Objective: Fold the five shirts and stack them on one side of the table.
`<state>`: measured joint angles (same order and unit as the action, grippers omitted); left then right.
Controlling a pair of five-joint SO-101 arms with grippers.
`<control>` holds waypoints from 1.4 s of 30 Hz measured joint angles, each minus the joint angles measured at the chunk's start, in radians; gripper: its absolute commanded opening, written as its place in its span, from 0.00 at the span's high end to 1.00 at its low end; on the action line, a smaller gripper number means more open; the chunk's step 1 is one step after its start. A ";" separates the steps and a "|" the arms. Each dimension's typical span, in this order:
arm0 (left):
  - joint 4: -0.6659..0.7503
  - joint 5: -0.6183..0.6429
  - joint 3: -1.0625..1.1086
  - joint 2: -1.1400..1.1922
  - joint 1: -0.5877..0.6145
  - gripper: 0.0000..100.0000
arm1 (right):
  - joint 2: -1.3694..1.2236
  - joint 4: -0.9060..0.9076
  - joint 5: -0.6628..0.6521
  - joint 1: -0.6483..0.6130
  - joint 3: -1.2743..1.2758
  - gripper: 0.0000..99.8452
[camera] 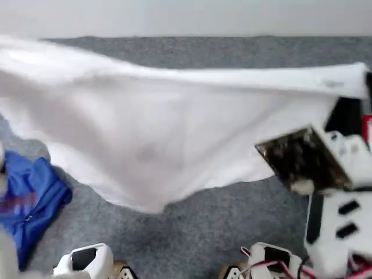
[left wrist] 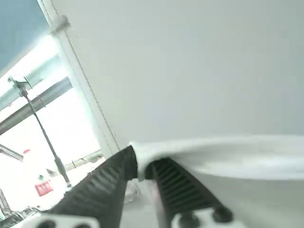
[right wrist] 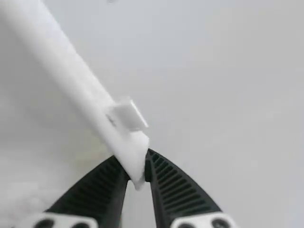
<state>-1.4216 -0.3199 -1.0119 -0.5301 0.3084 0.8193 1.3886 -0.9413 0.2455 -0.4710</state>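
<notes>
1. White shirt (camera: 174, 133) is held up and spread wide above the grey table (camera: 244, 232). Its upper edge is stretched nearly straight across the high view, and the lower edge sags in a curve. Whether the sag touches the table cannot be told.
2. Left gripper (left wrist: 141, 164): the jaws are drawn narrow and pinched on one end of the shirt's upper edge. The cloth is seen running away from it under tension.
3. Right gripper (right wrist: 136, 168): the jaws are likewise narrow and closed on the shirt's hem, just beside a small label (right wrist: 126, 114) sewn to that edge.
4. Blue shirt (camera: 29, 203) is seen crumpled on the table at one side, near the white shirt's low corner. It is unfolded.
5. Step in hand, as judged: the white shirt is being spread out in the air so it can be laid flat for folding. The task is judged to be well under way.
6. Next move, as judged: the left gripper is to be opened, so its end of the shirt is let go.
7. Risk noted: the blue shirt may be covered by the white one, or the hem may be let slip from one pinch.
</notes>
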 measured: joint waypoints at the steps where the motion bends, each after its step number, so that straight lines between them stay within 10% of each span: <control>1: -0.028 -0.020 -0.048 -0.002 0.000 0.99 | 0.018 0.014 -0.018 0.020 0.000 0.99; 10: -0.233 -0.107 -0.183 0.002 0.002 0.99 | 0.089 0.239 -0.155 0.055 0.018 0.99; 19: -0.275 -0.109 0.244 0.175 0.003 0.99 | -0.012 0.187 -0.160 -0.009 0.362 0.99; 31: 0.115 -0.112 0.672 0.457 -0.018 0.99 | -0.192 -0.301 -0.160 -0.081 0.836 0.99; 42: 0.014 -0.112 0.680 0.671 -0.278 0.98 | -0.296 -0.222 -0.158 -0.080 0.865 0.99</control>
<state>-1.4078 -0.4319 -0.3322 0.1404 0.0307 0.5232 1.1661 -1.0994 0.1657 0.3943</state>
